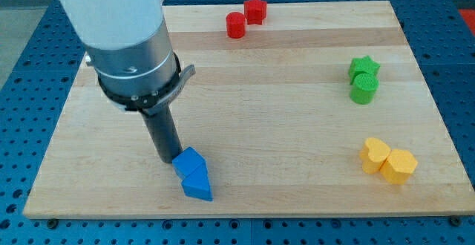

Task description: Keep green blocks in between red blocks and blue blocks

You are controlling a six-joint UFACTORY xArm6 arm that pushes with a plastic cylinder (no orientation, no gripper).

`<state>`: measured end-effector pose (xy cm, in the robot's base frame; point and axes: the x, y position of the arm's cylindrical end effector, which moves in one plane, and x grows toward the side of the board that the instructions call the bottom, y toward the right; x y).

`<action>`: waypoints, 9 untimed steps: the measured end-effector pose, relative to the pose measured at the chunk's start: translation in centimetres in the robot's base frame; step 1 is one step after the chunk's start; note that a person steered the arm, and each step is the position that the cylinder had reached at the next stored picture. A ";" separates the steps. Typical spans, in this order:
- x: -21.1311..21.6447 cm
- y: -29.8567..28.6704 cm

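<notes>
My tip (168,160) rests on the board at the lower left, touching the upper left side of a blue block (190,162). A second blue block, wedge shaped (197,186), lies right below it, touching it. Two red blocks stand at the view's top middle: a red cylinder (236,25) and a red star-shaped block (255,10) next to it. Two green blocks stand at the right: a green star (364,67) and a green cylinder (364,89) just below it.
Two yellow blocks lie at the lower right: a heart-like one (375,155) and a hexagonal one (398,165), touching. The wooden board (245,126) lies on a blue perforated table (30,67). The arm's white and grey body (126,37) looms over the board's upper left.
</notes>
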<state>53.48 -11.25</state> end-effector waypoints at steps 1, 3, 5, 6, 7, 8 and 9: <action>-3.6 2.9; -4.3 23.0; -4.3 24.3; -4.3 27.9; -4.5 33.7; -8.3 38.8; -8.9 39.1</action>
<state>44.59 27.86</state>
